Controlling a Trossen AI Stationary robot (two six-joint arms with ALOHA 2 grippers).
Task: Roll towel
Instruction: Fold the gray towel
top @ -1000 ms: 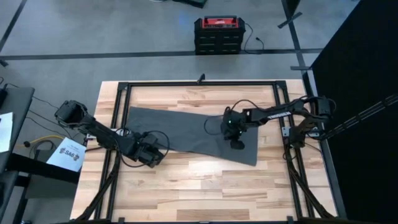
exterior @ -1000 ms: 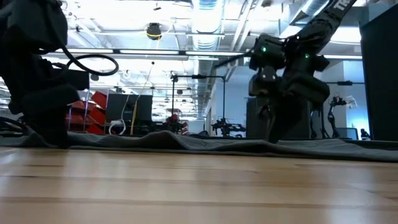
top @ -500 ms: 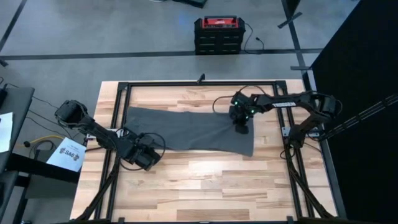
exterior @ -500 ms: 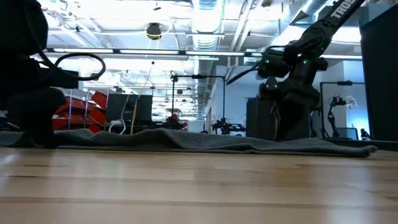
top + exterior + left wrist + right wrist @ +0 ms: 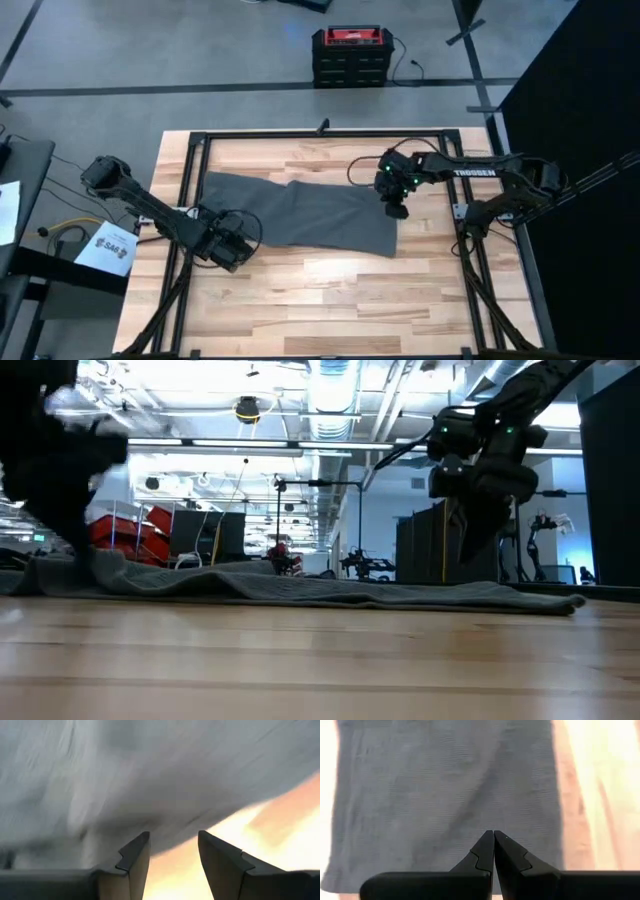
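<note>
Grey cloth, the towel (image 5: 300, 213), lies unrolled and rumpled across the far half of the wooden table (image 5: 330, 300), with the left gripper (image 5: 226, 250) at its near left edge, fingers spread and gripping nothing, and the right gripper (image 5: 396, 208) at its far right corner, fingers pressed together with no cloth visibly between them. Risk, as I judge it: a roll started from this skewed, wrinkled lie could run crooked, or the edge could slip the open fingers. Legible writing is limited to partial white lettering on the right arm; the floor sheet (image 5: 108, 247) cannot be read.
</note>
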